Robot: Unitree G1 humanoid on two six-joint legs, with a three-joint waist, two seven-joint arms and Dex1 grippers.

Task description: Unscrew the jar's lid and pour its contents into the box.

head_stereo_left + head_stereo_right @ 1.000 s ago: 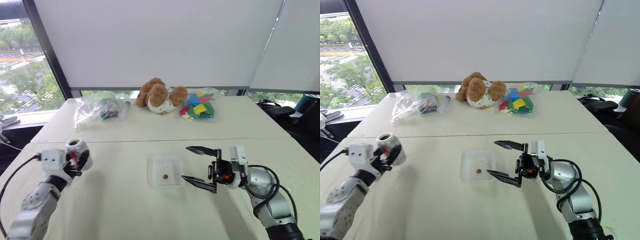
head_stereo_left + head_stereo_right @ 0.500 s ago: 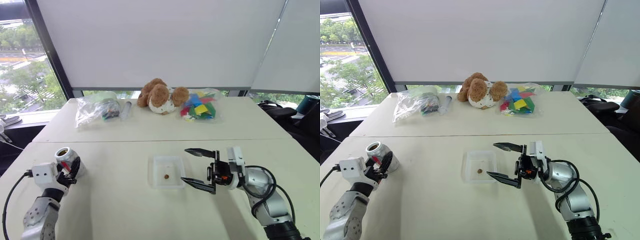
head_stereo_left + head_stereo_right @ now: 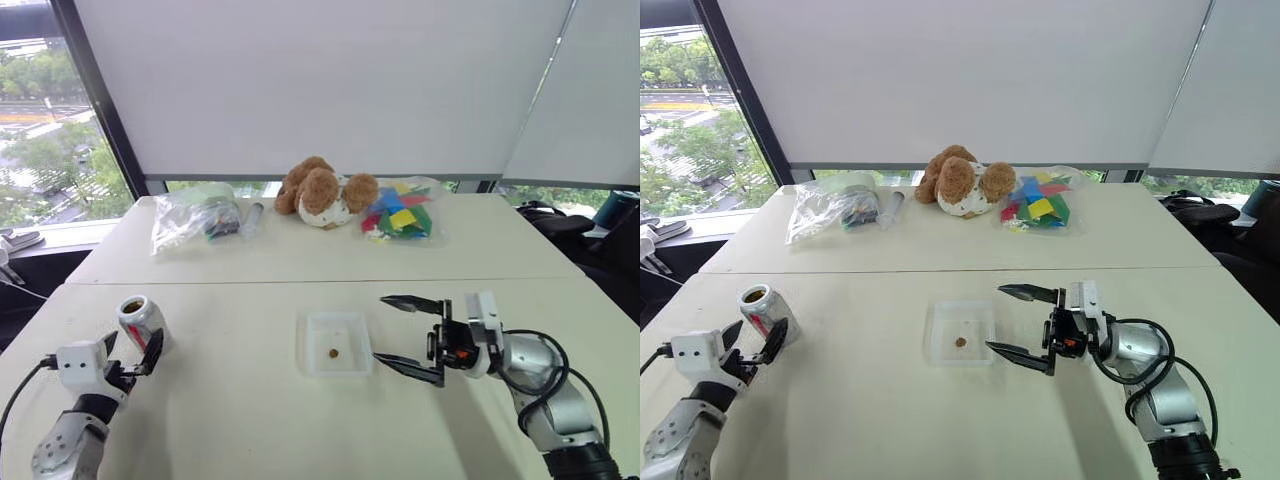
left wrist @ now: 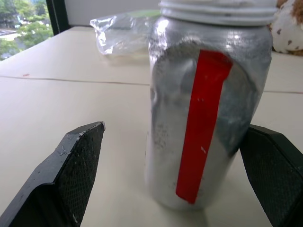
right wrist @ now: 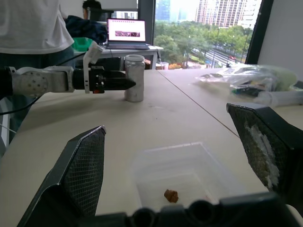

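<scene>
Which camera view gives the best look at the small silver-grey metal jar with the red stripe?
The left wrist view: the silver-grey metal jar stands close up between the open left gripper, red stripe and white threaded rim plain. The eye views show it small, upright on the table, its brown-looking top open. The right wrist view shows it far off beside the left gripper.
</scene>
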